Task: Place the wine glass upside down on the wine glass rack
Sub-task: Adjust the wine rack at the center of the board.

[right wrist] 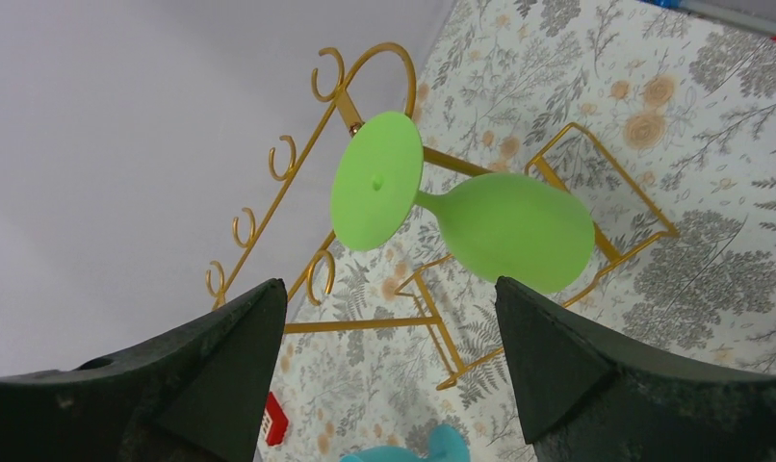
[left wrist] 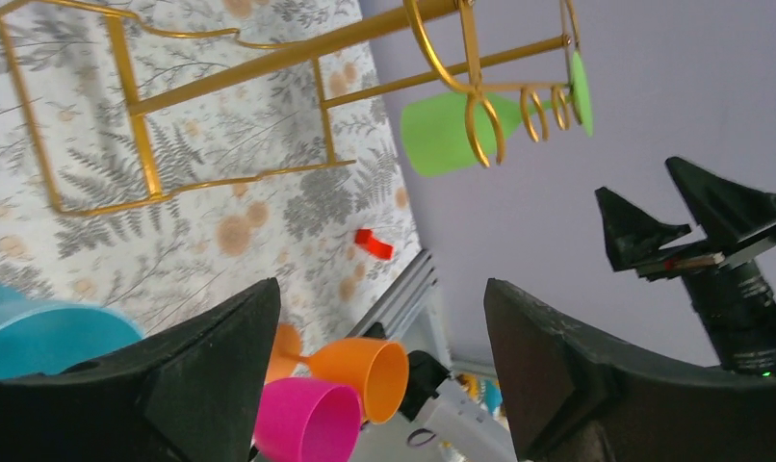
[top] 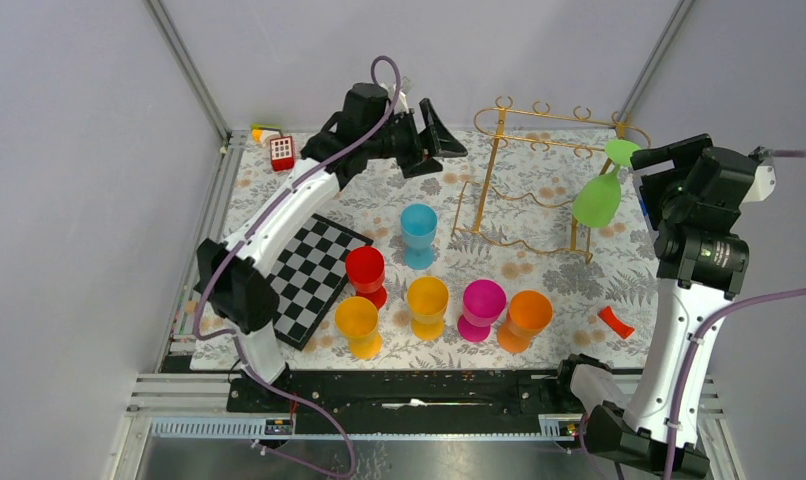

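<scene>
Green wine glass (top: 597, 200), gold rack (top: 488, 180), floral tablecloth (top: 399, 195).

The floral table (top: 569, 290) carries the wine glass rack (top: 489, 170), six coloured goblets (top: 427, 300), a chequerboard (top: 314, 275).

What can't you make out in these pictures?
Right wrist view: where the green glass hangs on the rack; its own foot covers the contact.
Left wrist view: the teal cup, cut off by the edge and a jaw.
Top view: the red-and-white item in the far corner, too small to identify.

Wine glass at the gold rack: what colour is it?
The wine glass is plain lime green, shown best in the right wrist view.
</scene>
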Tool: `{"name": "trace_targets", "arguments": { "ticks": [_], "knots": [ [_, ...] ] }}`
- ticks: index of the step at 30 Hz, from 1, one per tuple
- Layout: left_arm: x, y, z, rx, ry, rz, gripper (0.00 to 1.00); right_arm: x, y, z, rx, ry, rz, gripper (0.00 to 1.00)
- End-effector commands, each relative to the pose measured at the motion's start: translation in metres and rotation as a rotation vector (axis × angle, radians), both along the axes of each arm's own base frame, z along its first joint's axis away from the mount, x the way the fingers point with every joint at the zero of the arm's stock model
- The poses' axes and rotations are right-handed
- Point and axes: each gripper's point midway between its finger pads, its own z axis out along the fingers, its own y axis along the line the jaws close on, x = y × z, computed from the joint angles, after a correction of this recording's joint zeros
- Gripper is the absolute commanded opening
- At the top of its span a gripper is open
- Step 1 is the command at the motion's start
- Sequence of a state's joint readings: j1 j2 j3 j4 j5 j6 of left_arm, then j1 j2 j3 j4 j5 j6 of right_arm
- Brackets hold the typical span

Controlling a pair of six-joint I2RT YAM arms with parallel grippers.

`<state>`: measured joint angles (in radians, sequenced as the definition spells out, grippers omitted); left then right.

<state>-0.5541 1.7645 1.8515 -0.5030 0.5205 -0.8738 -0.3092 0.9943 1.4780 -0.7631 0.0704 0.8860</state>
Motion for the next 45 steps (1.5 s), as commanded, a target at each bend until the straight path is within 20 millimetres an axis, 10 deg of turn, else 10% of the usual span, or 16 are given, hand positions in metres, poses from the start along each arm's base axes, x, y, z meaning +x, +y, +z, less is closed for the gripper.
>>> {"name": "trace_targets", "arguments": {
  "ticks": [1,20,45],
  "knots": [
    [0.015,-0.025,0.05,-0.235,-0.011,-0.031,0.79,0.004,-0.009,0.004,-0.076,0.047,0.025,0.85],
    [0.101,-0.051,0.049,-0.466,0.106,0.054,0.55,0.064,-0.019,-0.003,-0.064,0.104,0.129,0.71],
    [0.091,-0.056,0.046,-0.475,0.085,0.046,0.12,0.101,-0.028,-0.008,-0.102,0.106,0.203,0.6]
  ]
}}
